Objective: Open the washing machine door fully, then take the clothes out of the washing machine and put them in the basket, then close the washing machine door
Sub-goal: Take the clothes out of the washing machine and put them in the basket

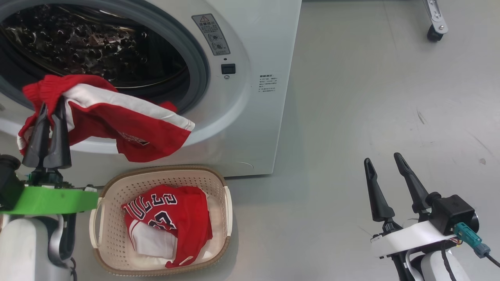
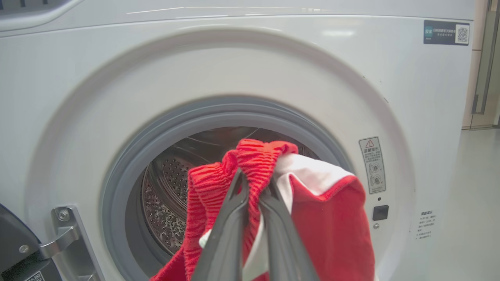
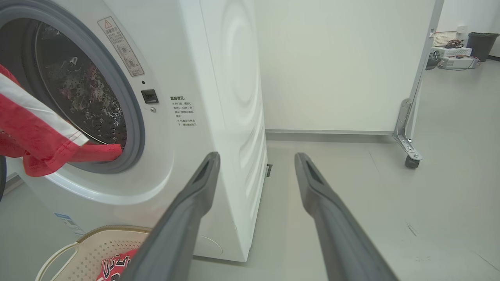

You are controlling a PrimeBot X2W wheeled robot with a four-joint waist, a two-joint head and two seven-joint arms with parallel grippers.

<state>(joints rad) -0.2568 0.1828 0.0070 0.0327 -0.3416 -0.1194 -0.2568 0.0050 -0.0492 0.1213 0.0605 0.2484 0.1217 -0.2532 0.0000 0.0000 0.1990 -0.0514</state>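
– Grey floor (image 1: 371,97) all round; what stands on it?
– The white washing machine (image 1: 265,47) at 11 o'clock in the head view, with the basket (image 1: 164,173) just before it at 7 o'clock. A castor (image 1: 434,33) on a metal leg sits at 1 o'clock, well apart.
– Anything in the way?
– The red shorts (image 1: 136,125) hang across the mouth of the drum (image 1: 97,43), above the basket. The left pincer (image 1: 52,103), at 9 o'clock, is clenched on their ribbed waistband. The right pincer (image 1: 382,157), at 4 o'clock, stands released over bare floor, grasping nothing.
– How do the shorts lie?
– Their long axis runs 9 to 3 o'clock, waistband at the pincer, hem sagging toward 3. The right wrist view adds a red end resting on the grey gasket (image 3: 134,128).
– What else do the wrists add?
– The left one gives the hinge (image 2: 64,234) and a dark edge of the open washing machine door (image 2: 15,242) at 8 o'clock. The right one gives a white partition (image 3: 343,58) beyond the machine and a dark bin (image 3: 482,45) at 1 o'clock.
– And the basket?
– A red jersey (image 1: 175,214) lies in it, lettering up. The basket's long axis runs 9 to 3, with handles at 9 and 3.
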